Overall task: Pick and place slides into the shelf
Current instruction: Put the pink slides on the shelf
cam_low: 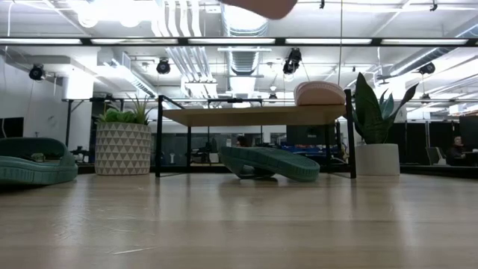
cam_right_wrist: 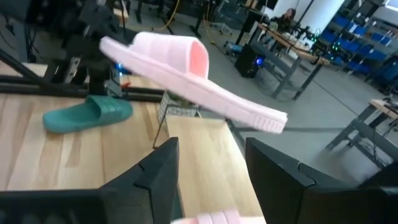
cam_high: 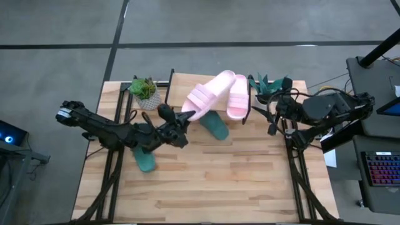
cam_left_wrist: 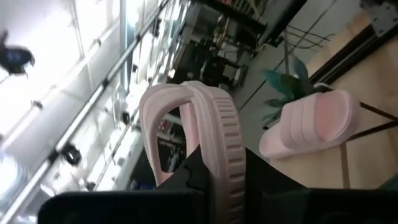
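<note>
My left gripper [cam_high: 183, 120] is shut on a light pink slide [cam_high: 211, 92] and carries it in the air above the shelf's [cam_low: 246, 116] left half. This slide also shows in the right wrist view [cam_right_wrist: 186, 68]. The second pink slide [cam_high: 237, 97] lies on the shelf's plank top at its right end [cam_low: 320, 93]. One dark green slide [cam_high: 215, 126] lies on the table, half under the shelf [cam_low: 269, 163]. The other green slide [cam_high: 145, 160] lies on the table beneath the left arm. My right gripper [cam_right_wrist: 208, 174] waits open near the table's right edge. My left gripper pinches the pink slide between its two fingers at the end near the strap [cam_high: 190, 112], with the ribbed sole edge [cam_left_wrist: 225, 146] running between the fingers. It comes from the table's left side. The slide is lifted clear and slants out over the shelf.
A potted plant in a patterned pot [cam_high: 145, 90] stands left of the shelf, and a taller plant [cam_high: 270, 84] stands to its right. The table's near half [cam_high: 206, 187] is bare wood. Black frame rails run along both table sides.
</note>
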Robot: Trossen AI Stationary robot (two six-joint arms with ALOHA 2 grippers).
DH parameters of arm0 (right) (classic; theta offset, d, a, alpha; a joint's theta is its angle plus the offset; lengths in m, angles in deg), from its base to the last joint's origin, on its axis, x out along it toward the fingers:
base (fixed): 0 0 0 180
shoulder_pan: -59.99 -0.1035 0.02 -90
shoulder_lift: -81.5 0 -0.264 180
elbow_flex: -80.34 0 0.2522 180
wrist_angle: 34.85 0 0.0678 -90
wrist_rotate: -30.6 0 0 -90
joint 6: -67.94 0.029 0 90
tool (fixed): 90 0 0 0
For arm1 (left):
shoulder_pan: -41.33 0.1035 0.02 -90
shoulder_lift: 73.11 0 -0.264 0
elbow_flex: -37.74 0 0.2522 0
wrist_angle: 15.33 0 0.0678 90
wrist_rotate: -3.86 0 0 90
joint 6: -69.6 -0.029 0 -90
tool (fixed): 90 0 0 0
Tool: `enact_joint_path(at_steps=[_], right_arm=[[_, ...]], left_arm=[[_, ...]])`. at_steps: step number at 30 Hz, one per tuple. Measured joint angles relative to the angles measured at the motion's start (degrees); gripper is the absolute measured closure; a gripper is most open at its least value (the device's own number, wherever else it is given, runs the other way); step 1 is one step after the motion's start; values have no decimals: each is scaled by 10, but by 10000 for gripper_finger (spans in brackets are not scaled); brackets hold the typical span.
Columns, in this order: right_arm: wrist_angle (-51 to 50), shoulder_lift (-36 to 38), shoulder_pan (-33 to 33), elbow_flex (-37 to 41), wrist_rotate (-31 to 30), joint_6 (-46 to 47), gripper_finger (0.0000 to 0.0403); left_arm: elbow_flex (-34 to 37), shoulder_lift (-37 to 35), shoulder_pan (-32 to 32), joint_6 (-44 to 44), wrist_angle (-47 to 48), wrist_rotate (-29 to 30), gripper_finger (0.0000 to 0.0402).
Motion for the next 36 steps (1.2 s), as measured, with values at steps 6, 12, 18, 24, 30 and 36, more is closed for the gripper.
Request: enact_joint_path(at_steps=[6,12,18,24,30,36], right_arm=[[-47,0,0,0,0,22,230],[-81,1,0,1,0,54,234],[-94,2,0,1,0,61,234],[-99,2,0,1,-2,50,234],[-99,2,0,1,-33,22,234],[-99,2,0,1,-45,-3,234]], left_arm=[[0,19,33,34,1,8,386],[-10,88,70,25,0,55,386],[-39,158,101,14,-4,142,386],[-71,218,118,4,-3,144,386],[-105,273,146,3,-3,153,387],[-134,325,177,2,-2,150,387]])
